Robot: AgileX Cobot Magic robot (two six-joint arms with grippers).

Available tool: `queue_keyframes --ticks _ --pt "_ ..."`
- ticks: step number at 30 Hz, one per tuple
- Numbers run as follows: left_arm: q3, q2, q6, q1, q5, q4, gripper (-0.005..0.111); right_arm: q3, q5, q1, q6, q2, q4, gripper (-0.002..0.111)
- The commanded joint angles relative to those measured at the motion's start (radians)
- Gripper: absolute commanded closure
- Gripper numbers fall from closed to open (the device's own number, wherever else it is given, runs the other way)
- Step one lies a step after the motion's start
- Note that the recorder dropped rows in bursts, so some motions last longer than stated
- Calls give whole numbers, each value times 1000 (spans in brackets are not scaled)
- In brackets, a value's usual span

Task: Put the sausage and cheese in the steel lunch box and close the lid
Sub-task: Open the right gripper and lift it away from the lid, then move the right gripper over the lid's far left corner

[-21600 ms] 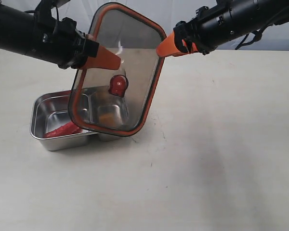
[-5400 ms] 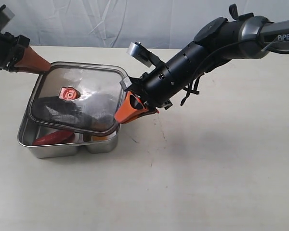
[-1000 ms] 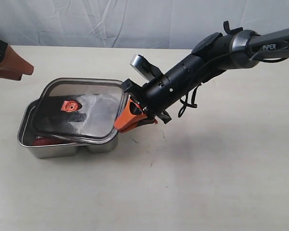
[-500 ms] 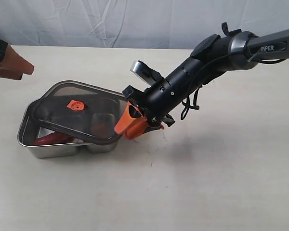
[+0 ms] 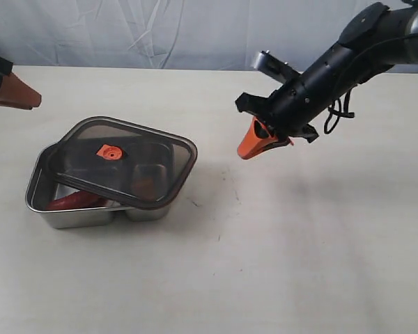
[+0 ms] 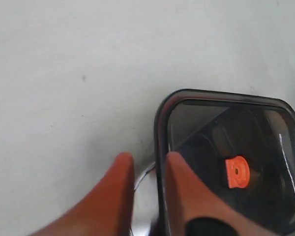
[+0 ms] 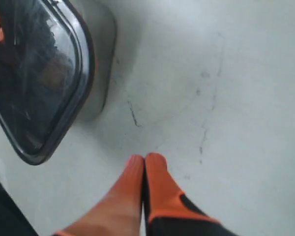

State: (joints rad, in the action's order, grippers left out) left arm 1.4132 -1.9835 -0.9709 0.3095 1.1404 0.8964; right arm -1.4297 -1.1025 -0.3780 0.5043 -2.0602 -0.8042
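The steel lunch box stands at the left of the table. The dark lid with its orange valve lies askew on the box, overhanging its right side. Under the lid's raised front edge the red sausage shows in the left compartment. The cheese is only a dim orange shape through the lid. My right gripper hangs shut and empty, well right of the box. My left gripper is far left, clear of the box, its fingers slightly apart and empty, with the lid below it.
The pale tabletop carries a few dark scuff marks just right of the box. A white cloth backdrop runs behind the table's far edge.
My right gripper has let go of the lid's right edge, shut, and pulled up and away to the right. The lid has settled lower on the box. The left fingers have drawn closer together.
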Motion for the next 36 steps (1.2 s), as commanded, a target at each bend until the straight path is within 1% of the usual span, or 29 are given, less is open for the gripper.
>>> queue_keyframes --ticks 1,4,6,9,12,15,20,32,34,36 --pt "0 10 13 0 -46 -17 106 -2 94 -90 -61 -30 60 108" --pt "0 10 75 0 -85 -81 106 -9 187 -150 -134 -37 108 108" --pt "0 10 120 0 -111 -128 106 -34 218 -181 -142 -42 113 108" --pt "0 10 125 0 -118 -131 106 -63 244 -200 -181 -44 154 108" --pt "0 10 126 0 -127 -131 106 -98 255 -202 -232 -59 216 108" --pt "0 10 126 0 -131 -139 106 -136 239 -202 -246 -83 239 108" --pt "0 10 126 0 -131 -140 106 -192 210 -202 -249 -119 230 108" --pt "0 10 126 0 -150 -144 106 -273 213 -202 -249 -160 227 108" --pt "0 10 126 0 -150 -146 106 -293 229 -202 -241 -174 237 108" --pt "0 10 126 0 -154 -148 106 -322 281 -202 -223 -189 280 108"
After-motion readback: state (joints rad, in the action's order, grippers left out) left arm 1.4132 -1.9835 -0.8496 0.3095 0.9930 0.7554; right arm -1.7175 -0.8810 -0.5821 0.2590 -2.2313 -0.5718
